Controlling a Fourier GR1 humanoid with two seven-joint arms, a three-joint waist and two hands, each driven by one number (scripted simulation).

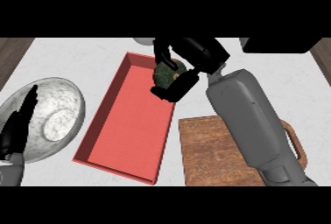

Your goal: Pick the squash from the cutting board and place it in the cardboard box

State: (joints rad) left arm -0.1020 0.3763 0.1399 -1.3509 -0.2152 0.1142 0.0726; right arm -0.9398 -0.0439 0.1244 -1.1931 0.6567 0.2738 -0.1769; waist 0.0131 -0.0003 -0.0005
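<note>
Dark-green squash (pixel 167 72) is grasped in the right hand (pixel 184 65) above the far end of the red box (pixel 110 131), clear of the wooden board (pixel 213 153). Pick done; lowering and release remain. Left hand (pixel 16 127) rests open over the bowl (pixel 61 100).

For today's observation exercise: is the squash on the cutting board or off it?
Off it. The right hand is curled round the squash, held over the red box's far end; the cutting board shows bare wood.
</note>
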